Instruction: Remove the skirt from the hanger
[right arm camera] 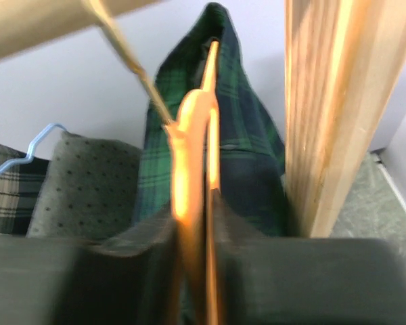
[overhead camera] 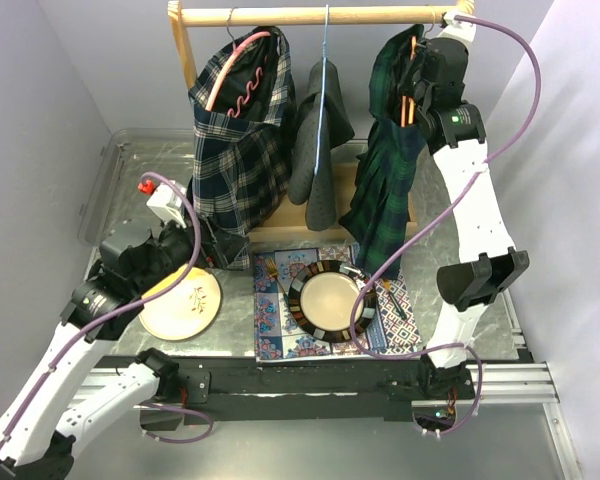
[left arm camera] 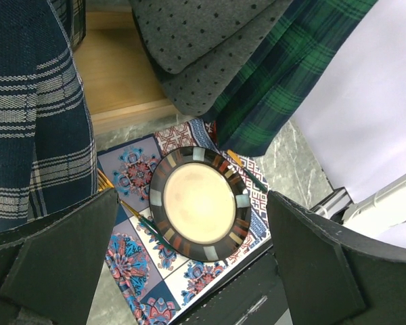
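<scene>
I see the wooden post (right arm camera: 331, 115) just right of my right gripper (right arm camera: 193, 230), which pinches the orange hanger (right arm camera: 189, 122); the green skirt (right arm camera: 247, 142) hangs from it. Left gripper (left arm camera: 193, 230) spread.

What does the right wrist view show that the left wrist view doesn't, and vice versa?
Only right wrist: the orange hanger between the right gripper fingers, the rail above, the post beside it, and a blue hook. Only left wrist: the plate on the mat, framed by the open left gripper. Both: the green skirt, the grey skirt and the blue plaid skirt.
</scene>
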Tool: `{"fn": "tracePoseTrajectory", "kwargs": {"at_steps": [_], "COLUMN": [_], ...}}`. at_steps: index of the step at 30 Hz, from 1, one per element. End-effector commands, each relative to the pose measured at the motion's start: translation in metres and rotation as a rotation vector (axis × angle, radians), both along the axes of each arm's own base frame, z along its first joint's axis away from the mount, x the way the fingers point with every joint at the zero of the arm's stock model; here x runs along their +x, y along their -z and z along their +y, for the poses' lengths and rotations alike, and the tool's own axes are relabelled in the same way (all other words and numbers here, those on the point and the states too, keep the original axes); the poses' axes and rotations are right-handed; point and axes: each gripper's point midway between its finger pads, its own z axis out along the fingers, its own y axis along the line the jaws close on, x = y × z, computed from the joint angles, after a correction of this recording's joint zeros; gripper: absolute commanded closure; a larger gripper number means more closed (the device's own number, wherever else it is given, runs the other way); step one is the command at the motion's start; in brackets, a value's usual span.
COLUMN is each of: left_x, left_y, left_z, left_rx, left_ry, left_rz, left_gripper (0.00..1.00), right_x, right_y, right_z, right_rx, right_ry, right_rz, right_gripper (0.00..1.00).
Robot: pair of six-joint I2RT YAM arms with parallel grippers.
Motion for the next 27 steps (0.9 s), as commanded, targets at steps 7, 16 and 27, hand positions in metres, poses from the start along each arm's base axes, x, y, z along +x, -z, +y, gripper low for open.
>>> {"fn": "tracePoseTrajectory", "kwargs": {"at_steps": [7, 16, 27], "left_x": [0.006, 0.010, 0.016], "left_y": [-0.023, -0.044, -0.063], "left_z": [-0.001, 0.001, 0.000], "left_rx": [-0.018, 0.010, 0.017], "left_ry": [-0.001, -0.007, -0.015], "left_rz": [-0.089, -0.129, -0.157], "left_gripper": [0.03, 0.03, 0.03], "right_x": [-0.048, -0.070, -0.099], "right_y": [-0.113, -0.155, -0.148], "right_z": [-0.004, -0.003, 0.001], "right_rx": [0.067, 0.068, 0.084], "right_ry": [-0.047, -0.084, -0.138], "right_rz": [-0.327, -0.439, -0.382], "right_gripper": [1.00, 1.00, 1.00]}}
